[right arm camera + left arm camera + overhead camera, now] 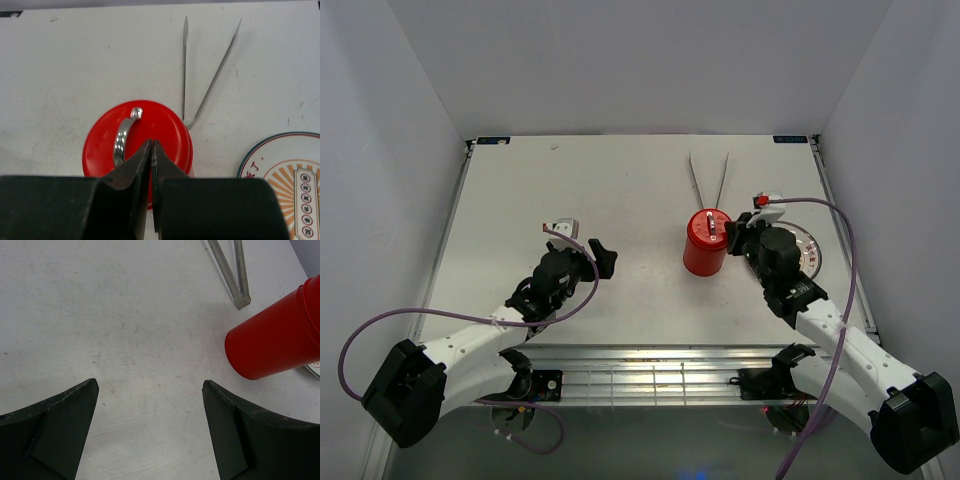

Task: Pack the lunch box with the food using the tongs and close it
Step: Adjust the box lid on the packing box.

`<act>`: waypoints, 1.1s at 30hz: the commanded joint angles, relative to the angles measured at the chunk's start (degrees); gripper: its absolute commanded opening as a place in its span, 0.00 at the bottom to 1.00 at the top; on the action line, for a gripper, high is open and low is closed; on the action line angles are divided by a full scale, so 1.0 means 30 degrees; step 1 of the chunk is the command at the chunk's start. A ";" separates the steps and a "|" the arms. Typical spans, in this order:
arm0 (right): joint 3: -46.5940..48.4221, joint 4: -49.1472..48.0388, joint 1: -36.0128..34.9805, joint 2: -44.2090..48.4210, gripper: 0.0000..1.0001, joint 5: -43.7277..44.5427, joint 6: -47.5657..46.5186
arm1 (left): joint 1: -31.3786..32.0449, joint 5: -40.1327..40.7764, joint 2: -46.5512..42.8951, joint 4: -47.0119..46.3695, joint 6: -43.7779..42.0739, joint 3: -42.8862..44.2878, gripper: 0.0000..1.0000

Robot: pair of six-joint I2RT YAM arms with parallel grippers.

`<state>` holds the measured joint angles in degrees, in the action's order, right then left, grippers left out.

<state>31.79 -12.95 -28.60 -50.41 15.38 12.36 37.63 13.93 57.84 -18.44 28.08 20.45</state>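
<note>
The red lunch box (703, 250) stands upright right of the table's middle, its red lid (155, 120) on top with a curved metal handle (121, 137). My right gripper (152, 143) is shut with nothing between its fingers, its tips over the lid just right of the handle; the top view shows this gripper (727, 232) at the box's right rim. The silver tongs (708, 178) lie in a V on the table behind the box. My left gripper (150, 386) hangs open over bare table, well left of the lunch box (275, 340). No food shows.
An orange-patterned plate (287, 175) lies right of the lunch box, partly under my right arm (790, 280). The table's back edge (640, 137) meets the white walls. The tongs' joined end (241, 299) lies just behind the box.
</note>
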 commanded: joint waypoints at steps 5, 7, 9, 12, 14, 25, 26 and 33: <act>-0.1928 0.0535 -0.0076 0.0603 0.08 -0.0086 0.1212 | 0.0026 -0.0074 -0.0093 -0.0183 -0.0042 0.0479 0.95; -0.1400 0.1207 -0.0076 0.0574 0.08 0.0089 0.1067 | 0.0055 -0.0074 0.0054 -0.0183 -0.0042 0.0508 0.95; -0.0609 0.1590 -0.0076 0.0720 0.08 0.0118 0.0920 | 0.0026 -0.0074 0.0025 -0.0183 -0.0042 0.0508 0.95; 0.0766 0.2352 -0.0076 0.1013 0.08 0.0178 0.0627 | 0.0026 -0.0016 -0.0033 -0.0183 -0.0071 0.0479 0.95; 0.2370 0.3375 -0.0076 0.0635 0.08 -0.0289 0.0277 | 0.0055 -0.0045 -0.0063 -0.0183 -0.0042 0.0421 0.95; 0.6857 0.5839 -0.0076 -0.2851 0.08 -0.4828 -0.0457 | 0.0055 -0.0104 0.0142 -0.0183 -0.0100 0.0538 0.95; 0.7299 0.6072 -0.0076 -0.3289 0.08 -0.4919 -0.0516 | 0.0055 -0.0104 0.0171 -0.0183 -0.0101 0.0538 0.95; 0.6985 0.6370 -0.0076 -0.4789 0.08 -0.6534 -0.0458 | 0.0055 0.0101 0.0084 -0.0183 -0.0188 0.0479 0.95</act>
<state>53.98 6.46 -28.62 -65.65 -1.91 11.55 37.63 13.96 58.57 -18.46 28.05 20.45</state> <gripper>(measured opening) 0.078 0.953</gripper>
